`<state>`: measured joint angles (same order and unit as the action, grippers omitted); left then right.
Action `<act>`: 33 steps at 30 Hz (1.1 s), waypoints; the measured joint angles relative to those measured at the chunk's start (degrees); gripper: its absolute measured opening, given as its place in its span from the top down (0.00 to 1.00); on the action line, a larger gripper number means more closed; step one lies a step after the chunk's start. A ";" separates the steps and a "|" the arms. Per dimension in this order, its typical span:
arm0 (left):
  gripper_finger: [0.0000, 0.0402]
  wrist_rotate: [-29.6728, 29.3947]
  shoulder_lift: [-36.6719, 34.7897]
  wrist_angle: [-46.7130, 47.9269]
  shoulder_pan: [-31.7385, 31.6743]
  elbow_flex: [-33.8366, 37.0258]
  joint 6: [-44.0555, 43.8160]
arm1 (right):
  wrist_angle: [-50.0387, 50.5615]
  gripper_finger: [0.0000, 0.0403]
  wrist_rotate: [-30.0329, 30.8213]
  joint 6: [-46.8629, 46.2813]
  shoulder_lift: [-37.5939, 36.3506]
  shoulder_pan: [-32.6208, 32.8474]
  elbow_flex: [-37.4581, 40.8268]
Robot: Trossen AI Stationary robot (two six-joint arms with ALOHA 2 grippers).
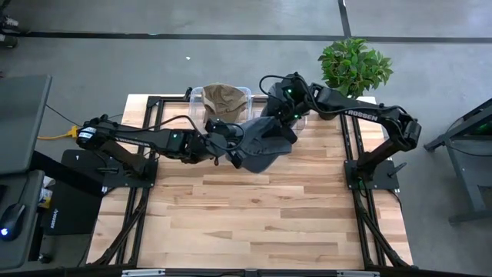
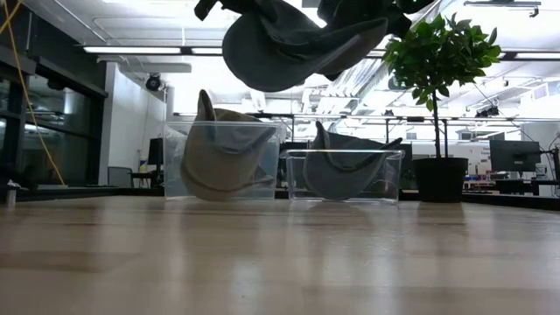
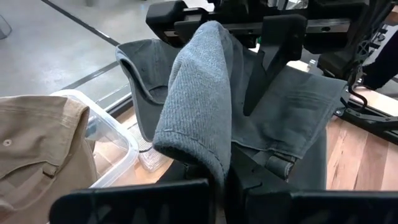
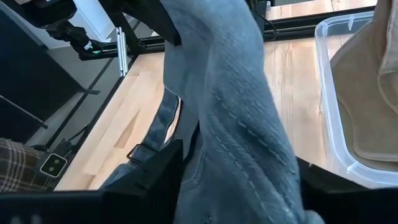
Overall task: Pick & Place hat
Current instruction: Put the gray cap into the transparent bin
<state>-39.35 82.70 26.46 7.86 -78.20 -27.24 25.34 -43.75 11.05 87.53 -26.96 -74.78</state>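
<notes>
A dark grey hat (image 1: 261,146) hangs in the air between my two arms, high above the table in the low view (image 2: 289,44). My left gripper (image 1: 231,154) comes from the table's left and is shut on it (image 3: 221,186). From the far right my right gripper (image 1: 278,127) reaches in, open, with a thick fold of the hat (image 4: 236,112) filling the gap between its fingers. A tan hat (image 1: 223,98) rests in a clear bin (image 1: 197,95) at the far edge. My left gripper pinches a doubled fold of the hat's cloth (image 3: 208,158) between its two fingers, coming from the table's left and slanting a little down. The hat is lifted clear of the table, and the rest of it bunches up beyond the fingers. My right gripper has the hat between its fingers (image 4: 158,177); whether they touch it I cannot tell.
A second clear bin (image 2: 341,171) holding another grey hat stands beside the tan hat's bin (image 2: 219,157) at the far edge. A potted plant (image 1: 355,65) stands at the far right corner. Bare wood (image 1: 261,223) fills the near half of the table.
</notes>
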 joint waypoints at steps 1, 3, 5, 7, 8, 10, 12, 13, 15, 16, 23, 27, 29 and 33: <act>1.00 0.00 0.00 0.00 0.00 0.01 0.00 | 0.00 0.54 0.02 0.03 0.00 0.00 0.00; 1.00 0.00 0.00 0.00 0.00 0.01 -0.02 | 0.00 0.59 0.00 0.00 0.00 0.02 0.00; 1.00 -0.05 0.00 0.00 0.00 0.01 -0.22 | 0.00 0.67 0.00 0.00 0.00 0.00 0.00; 1.00 -0.05 0.00 0.00 0.00 0.01 -0.44 | -0.07 0.74 0.02 -0.02 0.00 0.00 0.00; 1.00 -0.04 0.00 0.00 0.00 0.01 -0.48 | -0.10 0.78 0.04 -0.02 0.00 0.00 0.00; 1.00 0.09 0.00 0.00 0.00 0.01 -0.56 | -0.17 0.86 0.02 -0.02 0.00 0.00 0.00; 1.00 0.12 0.00 0.06 0.00 0.01 -1.47 | -0.17 0.95 0.04 -0.02 0.00 0.00 0.00; 1.00 0.16 0.00 0.12 0.00 0.01 -1.97 | -0.17 0.97 0.04 -0.02 0.00 0.00 0.00; 1.00 0.11 0.00 0.17 0.00 0.01 -2.87 | -0.22 0.98 0.04 -0.02 0.00 0.00 0.00; 1.00 0.09 0.00 0.17 0.00 0.01 -2.98 | -0.28 0.97 0.03 -0.02 0.00 0.00 0.00; 0.96 0.21 0.00 0.17 0.02 0.01 -3.21 | -0.35 0.99 0.02 -0.50 0.00 0.00 0.00; 0.93 2.01 0.00 0.15 0.02 0.01 -3.68 | -0.35 0.99 0.02 -0.50 0.00 0.01 0.00; 0.89 3.36 0.00 0.15 0.00 0.01 -4.58 | -0.35 0.99 0.01 -0.50 0.00 0.00 0.00; 0.77 4.43 0.00 0.14 0.02 0.01 -6.25 | -0.33 1.00 0.02 -0.50 0.00 -0.06 0.00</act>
<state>-34.93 82.70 26.60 7.88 -78.19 -33.49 25.02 -43.72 10.55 87.53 -27.02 -74.78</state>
